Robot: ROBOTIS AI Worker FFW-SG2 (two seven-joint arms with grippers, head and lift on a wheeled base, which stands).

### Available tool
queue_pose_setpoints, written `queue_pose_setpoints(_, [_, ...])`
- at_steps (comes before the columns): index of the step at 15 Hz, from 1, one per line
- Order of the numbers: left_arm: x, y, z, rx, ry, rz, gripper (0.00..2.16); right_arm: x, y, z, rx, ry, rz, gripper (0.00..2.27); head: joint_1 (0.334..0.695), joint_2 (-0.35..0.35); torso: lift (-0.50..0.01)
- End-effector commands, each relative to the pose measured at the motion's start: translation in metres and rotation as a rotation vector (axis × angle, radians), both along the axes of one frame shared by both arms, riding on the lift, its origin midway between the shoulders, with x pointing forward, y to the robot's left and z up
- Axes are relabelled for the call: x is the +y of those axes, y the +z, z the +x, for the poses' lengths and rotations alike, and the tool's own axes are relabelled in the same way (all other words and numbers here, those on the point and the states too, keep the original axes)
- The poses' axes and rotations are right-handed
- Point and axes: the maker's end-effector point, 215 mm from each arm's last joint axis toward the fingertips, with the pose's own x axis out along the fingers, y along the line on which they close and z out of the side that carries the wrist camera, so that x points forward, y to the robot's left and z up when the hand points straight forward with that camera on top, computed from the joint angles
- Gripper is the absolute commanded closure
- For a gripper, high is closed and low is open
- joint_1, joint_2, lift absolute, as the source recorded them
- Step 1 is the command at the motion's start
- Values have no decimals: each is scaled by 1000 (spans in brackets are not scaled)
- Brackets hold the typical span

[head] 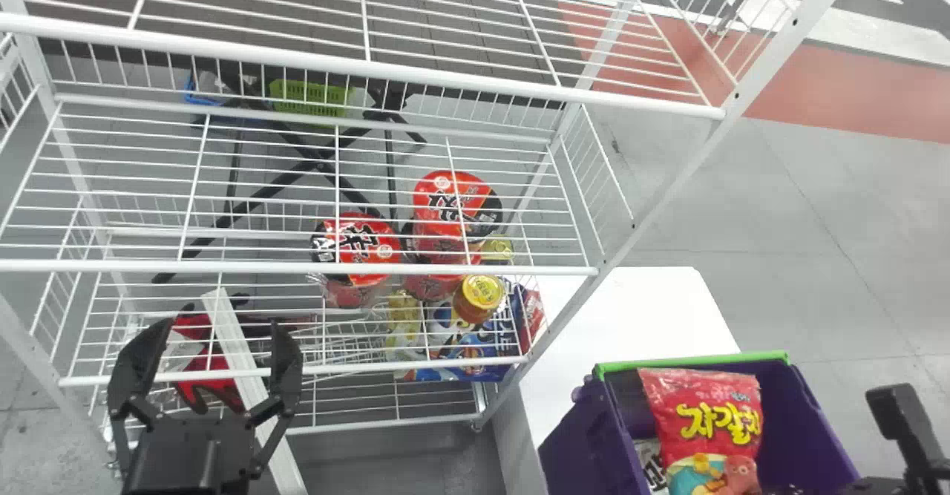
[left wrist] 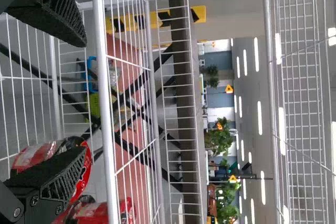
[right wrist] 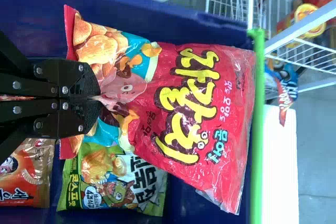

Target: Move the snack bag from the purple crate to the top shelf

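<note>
Red snack bag [right wrist: 231,82], bold yellow lettering [right wrist: 195,103]

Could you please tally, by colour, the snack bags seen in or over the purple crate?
Red snack bag: 1
Green snack bag: 1
Orange snack bag: 1
Total: 3

Grey floor [head: 742,213] with salmon band [head: 846,94], white table [head: 653,309], leafy plants [left wrist: 223,140]

Lettering on snack bag [right wrist: 231,93], green bag [right wrist: 118,192], orange bag [right wrist: 37,174] and, apparently, red package [head: 375,237]
</note>
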Motion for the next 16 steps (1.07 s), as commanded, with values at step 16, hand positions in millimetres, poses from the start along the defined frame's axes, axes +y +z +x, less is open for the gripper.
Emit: queue_pose_setpoints(16, [7,14,-4,-22,21,-7,124,19,21,20,-62,1,14,1771,695,-350,-238])
